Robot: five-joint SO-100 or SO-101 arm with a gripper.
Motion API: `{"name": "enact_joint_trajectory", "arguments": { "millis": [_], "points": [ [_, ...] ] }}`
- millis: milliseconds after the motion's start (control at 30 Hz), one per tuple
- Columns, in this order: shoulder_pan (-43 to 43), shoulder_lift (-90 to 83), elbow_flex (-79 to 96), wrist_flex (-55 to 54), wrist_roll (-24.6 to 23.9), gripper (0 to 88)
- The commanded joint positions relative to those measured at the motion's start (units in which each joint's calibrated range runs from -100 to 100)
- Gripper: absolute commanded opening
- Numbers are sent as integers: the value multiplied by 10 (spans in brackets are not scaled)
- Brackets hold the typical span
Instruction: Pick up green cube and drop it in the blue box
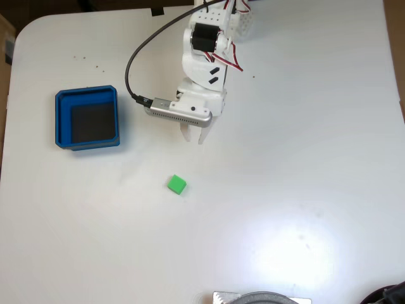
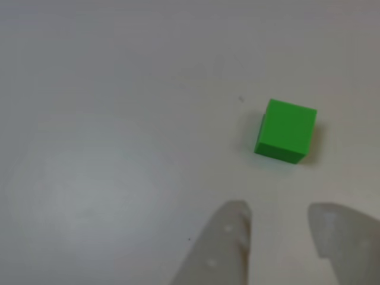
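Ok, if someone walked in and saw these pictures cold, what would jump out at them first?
Probably the green cube, a bright speck alone on the white table near the middle of the fixed view. Next, the blue box with its dark floor at the left, and the white arm reaching down from the top, its gripper short of the cube.

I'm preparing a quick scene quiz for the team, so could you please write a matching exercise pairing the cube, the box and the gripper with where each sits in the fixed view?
Things:
1. cube
2. box
3. gripper

Places in the fixed view:
A. at the left, resting on the table, nothing inside
B. upper middle, pointing down the picture, holding nothing
C. near the middle, alone on the table, below and slightly left of the fingertips

Pairs: 1-C, 2-A, 3-B
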State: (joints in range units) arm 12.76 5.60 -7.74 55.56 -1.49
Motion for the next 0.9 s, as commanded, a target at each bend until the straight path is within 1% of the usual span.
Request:
{"name": "enact_joint_trajectory", "arguments": {
  "millis": [0,200,367,567,867],
  "points": [
    [5,23,-76,3,-20,44],
    [9,84,-139,2,-42,44],
    [9,141,-202,2,-51,45],
    [24,192,-251,2,-52,47],
    [25,222,-259,0,-52,50]
  ]
}}
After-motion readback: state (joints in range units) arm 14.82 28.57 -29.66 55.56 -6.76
